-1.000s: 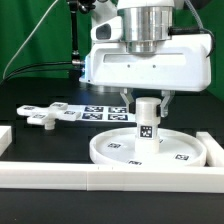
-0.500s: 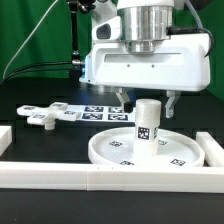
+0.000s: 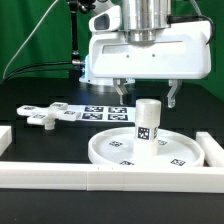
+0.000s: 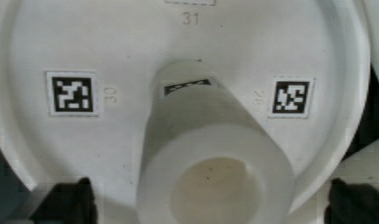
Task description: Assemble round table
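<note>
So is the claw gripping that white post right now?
No: the gripper hangs open above the leg, clear of it.

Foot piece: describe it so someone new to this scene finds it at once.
On the black table, look to the exterior view's left of the big disc. Beside the marker board lies the foot: the only cross-shaped white part, lying flat.

A black table top (image 3: 40,145) fills the lower part of the scene. A long white border rail (image 3: 60,176) runs along its near edge, with a shorter rail piece (image 3: 5,134) at the exterior view's left and another at the right. The marker board (image 3: 98,111) lies flat on the table farther back, its square tags facing up. Behind hangs a green backdrop (image 3: 30,30), crossed by thin dark cables (image 3: 45,66). A dark upright (image 3: 78,40), perhaps a stand post, rises in front of it.
</note>
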Motion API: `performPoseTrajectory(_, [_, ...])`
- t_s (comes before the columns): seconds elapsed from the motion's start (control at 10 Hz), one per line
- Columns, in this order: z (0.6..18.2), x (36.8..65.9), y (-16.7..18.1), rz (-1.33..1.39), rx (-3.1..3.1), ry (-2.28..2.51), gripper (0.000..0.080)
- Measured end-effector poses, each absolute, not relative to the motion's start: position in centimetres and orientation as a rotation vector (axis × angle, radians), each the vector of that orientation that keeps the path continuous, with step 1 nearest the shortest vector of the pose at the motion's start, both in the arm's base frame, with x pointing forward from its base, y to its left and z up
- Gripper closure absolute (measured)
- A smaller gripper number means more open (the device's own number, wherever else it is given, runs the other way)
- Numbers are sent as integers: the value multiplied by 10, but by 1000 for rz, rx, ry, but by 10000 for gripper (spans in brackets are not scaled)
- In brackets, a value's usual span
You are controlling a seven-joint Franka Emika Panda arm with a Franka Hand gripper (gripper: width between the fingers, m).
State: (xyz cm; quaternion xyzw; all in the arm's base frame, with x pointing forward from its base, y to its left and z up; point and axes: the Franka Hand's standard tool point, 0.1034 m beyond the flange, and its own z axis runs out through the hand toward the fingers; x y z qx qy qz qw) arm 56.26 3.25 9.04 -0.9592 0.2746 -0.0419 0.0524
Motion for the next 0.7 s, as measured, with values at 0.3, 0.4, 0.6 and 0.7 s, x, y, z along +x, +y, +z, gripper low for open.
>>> performPoseTrajectory(0.3, [109, 547, 28, -118, -2998, 536, 150])
performPoseTrajectory(0.4, [124, 536, 13, -126, -2978, 512, 150])
performPoseTrajectory(0.6, [128, 529, 11, -124, -2968, 546, 150])
performPoseTrajectory(0.7, [126, 530, 11, -119, -2970, 543, 150])
